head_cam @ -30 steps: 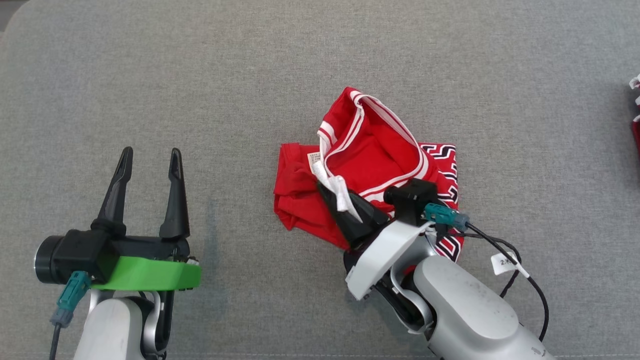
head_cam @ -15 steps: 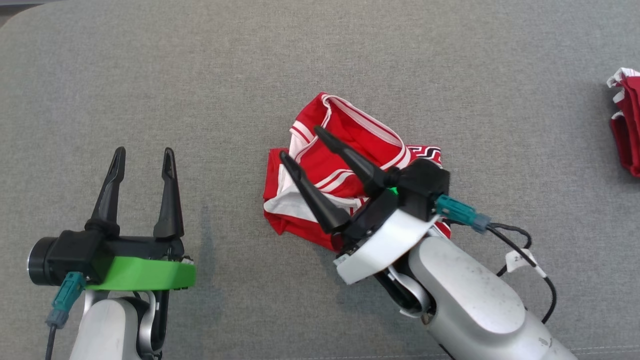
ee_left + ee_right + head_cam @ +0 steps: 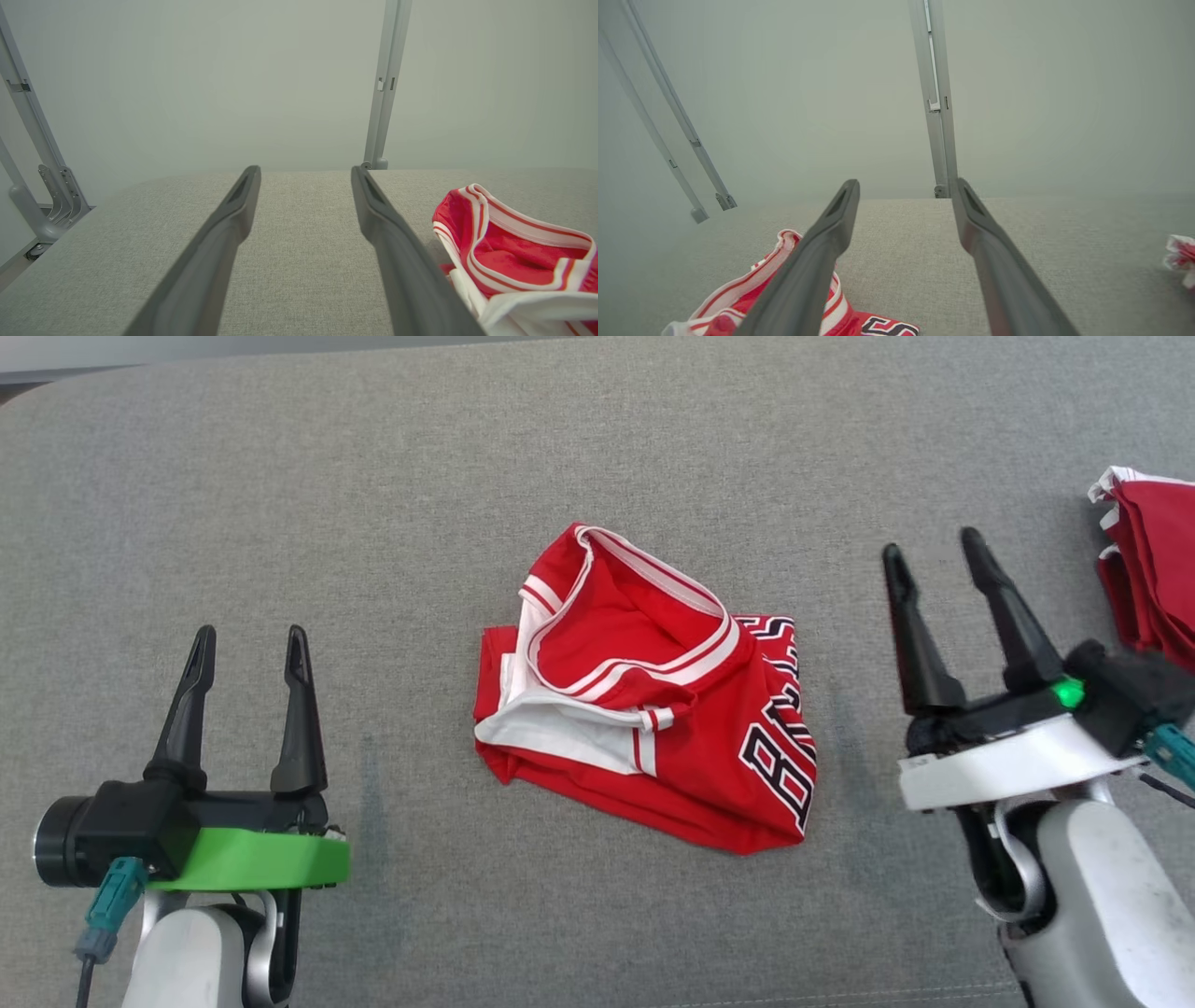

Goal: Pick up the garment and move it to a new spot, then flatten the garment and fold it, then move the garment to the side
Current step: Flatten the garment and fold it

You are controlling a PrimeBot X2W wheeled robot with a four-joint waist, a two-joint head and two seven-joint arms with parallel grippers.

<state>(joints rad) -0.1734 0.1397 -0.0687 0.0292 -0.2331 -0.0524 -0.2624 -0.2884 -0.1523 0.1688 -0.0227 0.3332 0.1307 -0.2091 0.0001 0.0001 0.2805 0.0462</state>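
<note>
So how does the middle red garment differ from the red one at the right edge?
The middle garment lies crumpled, black lettering showing, fully in view; the edge garment looks folded in layers, cut off by the frame, no lettering visible. Both are red with white trim.

The crumpled red fabric jersey with red-and-white striped trim [image 3: 653,709] carries large black block letters outlined in white [image 3: 777,767] along its right side. They run sideways and are broken up by folds. The first reads as a "B"; the others cannot be made out. In the right wrist view a scrap of the same lettering [image 3: 889,326] shows at the bottom edge, unreadable.
</note>
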